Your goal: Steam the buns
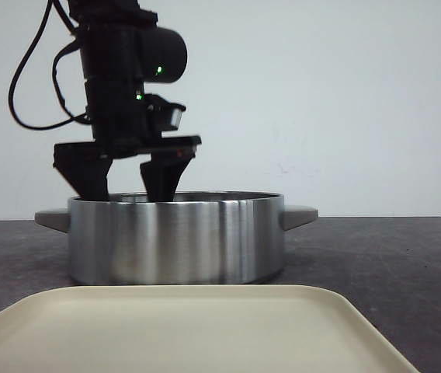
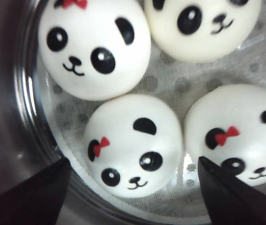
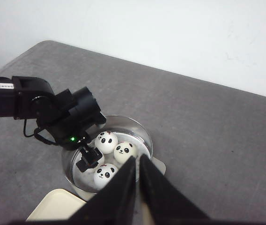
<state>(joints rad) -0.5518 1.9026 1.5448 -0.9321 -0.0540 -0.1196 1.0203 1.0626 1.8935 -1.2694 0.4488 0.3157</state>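
Bun (image 2: pixel 132 145) apparently between open left gripper (image 2: pixel 133 197)

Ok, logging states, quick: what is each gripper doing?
Left gripper: open, empty, fingers inside the pot over the buns.
Right gripper: closed, holding nothing.

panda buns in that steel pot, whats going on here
The left gripper is lowered into the steel pot, jaws open, with nothing held. Four panda buns sit inside on a dotted liner; the nearest bun lies between the fingers. The right gripper is shut and raised above the table. A beige tray sits in front of the pot.
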